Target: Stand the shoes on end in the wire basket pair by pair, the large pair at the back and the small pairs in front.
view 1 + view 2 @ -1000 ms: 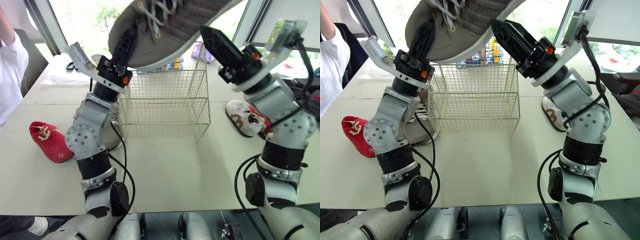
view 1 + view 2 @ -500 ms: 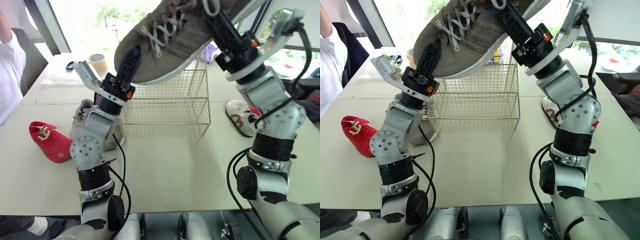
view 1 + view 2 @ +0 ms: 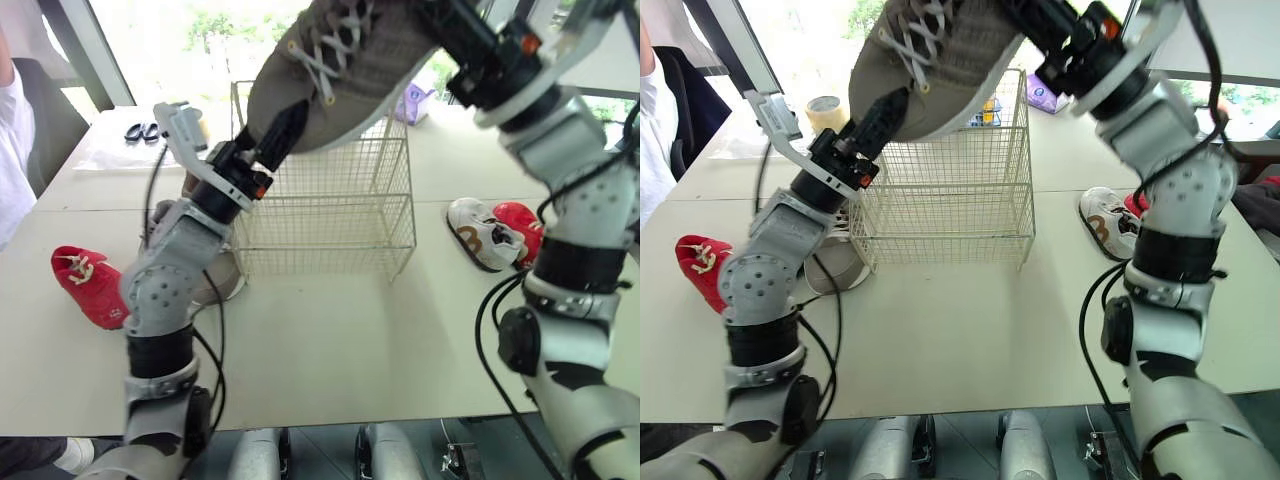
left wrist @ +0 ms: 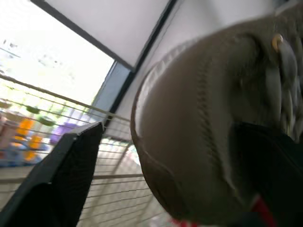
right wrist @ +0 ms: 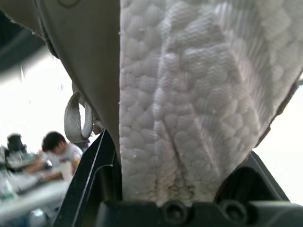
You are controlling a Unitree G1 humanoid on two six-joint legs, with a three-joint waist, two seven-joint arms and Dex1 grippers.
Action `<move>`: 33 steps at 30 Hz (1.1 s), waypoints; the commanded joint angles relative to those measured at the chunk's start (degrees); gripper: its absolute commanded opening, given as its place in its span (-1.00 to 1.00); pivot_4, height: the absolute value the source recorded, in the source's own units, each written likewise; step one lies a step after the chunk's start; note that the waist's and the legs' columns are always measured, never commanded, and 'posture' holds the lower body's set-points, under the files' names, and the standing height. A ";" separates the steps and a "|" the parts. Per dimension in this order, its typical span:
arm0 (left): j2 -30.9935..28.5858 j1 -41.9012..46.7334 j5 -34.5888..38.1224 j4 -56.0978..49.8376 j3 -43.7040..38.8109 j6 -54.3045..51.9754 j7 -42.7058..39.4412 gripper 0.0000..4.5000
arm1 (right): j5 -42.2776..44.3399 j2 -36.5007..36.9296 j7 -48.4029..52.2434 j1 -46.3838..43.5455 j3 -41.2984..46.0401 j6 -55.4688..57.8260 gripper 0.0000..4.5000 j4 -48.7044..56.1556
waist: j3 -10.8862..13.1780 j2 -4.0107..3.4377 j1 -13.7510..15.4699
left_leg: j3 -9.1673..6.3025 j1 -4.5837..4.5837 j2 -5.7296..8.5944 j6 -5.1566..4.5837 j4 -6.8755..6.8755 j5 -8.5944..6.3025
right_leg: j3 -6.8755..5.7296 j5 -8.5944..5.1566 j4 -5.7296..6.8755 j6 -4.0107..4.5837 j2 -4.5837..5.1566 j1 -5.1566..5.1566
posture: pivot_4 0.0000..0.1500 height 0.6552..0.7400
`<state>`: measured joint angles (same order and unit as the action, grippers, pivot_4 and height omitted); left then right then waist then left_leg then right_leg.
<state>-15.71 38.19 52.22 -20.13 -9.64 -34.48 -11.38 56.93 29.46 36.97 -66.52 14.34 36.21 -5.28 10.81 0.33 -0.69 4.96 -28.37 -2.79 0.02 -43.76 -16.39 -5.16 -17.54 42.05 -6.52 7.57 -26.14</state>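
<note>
1. The held shoe (image 3: 350, 70), grey with white laces, hangs tilted in the air. Its heel is high in the right gripper (image 3: 445, 30) and its toe is low at the left gripper (image 3: 885, 110). It is above the basket (image 3: 330, 215), not in it.
2. The right fingers (image 5: 90, 175) are clamped on the heel, one on each side of the sole.
3. The left fingers are spread. One (image 4: 270, 161) lies against the toe. The other (image 4: 61, 184) stands off it, and basket wire shows through the gap.
4. The basket stands on the table (image 3: 330, 340), under the left fingers and the toe.
5. There are six shoes in all: two grey, two red and two white.
   - The second grey shoe (image 3: 215, 280) and one white shoe lie below the left fingers by the basket's left corner, partly hidden by the left arm.
   - The left red shoe (image 3: 88, 287) lies farther out on that side.
   - The other white shoe (image 3: 480, 235) and the right red shoe (image 3: 520, 218) lie together well below the right fingers.
6. Beyond the basket are one tape roll (image 3: 823, 108), one purple packet (image 3: 410, 100) and one small dark object (image 3: 145, 130).
7. A person's white sleeve (image 3: 8, 150) shows at the left edge.
</note>
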 commanded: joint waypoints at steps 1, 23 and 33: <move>-2.12 -1.94 -5.82 -6.85 3.42 -1.50 3.31 0.96 | -8.39 2.76 9.68 -9.96 -0.23 -11.35 -0.20 -12.39 | 0.00 0.00 0.04 | 0.01 -0.01 0.00 0.00 0.01 0.00 | 0.00 0.00 -0.01 0.00 0.00 0.00 | 1.00 -0.71; -28.33 -27.48 28.27 -20.87 -18.42 -11.99 3.63 0.96 | -46.52 2.03 41.98 -32.18 -12.40 -43.14 -0.20 -68.30 | 0.06 -0.06 -0.11 | 0.08 -0.02 -0.04 0.21 0.32 0.09 | 0.15 -0.02 -0.02 0.06 0.10 -0.36 | 1.00 -0.71; -28.31 -27.58 25.07 -18.69 -15.09 -10.48 2.96 1.00 | -53.92 2.32 31.31 -29.24 -11.84 -44.95 0.67 -71.22 | 0.05 -0.05 -0.24 | 0.23 -0.03 -0.05 0.23 0.29 0.11 | 0.15 -0.02 0.03 0.06 0.09 -0.37 | 1.00 -0.71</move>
<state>-43.81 10.15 77.84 -38.33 -24.82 -46.56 -7.99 3.48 30.83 70.53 -94.96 1.04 -7.47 -76.87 10.87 0.28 -0.93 5.20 -28.39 -2.83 0.25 -43.48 -16.28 -5.01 -17.56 42.09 -6.46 7.66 -26.50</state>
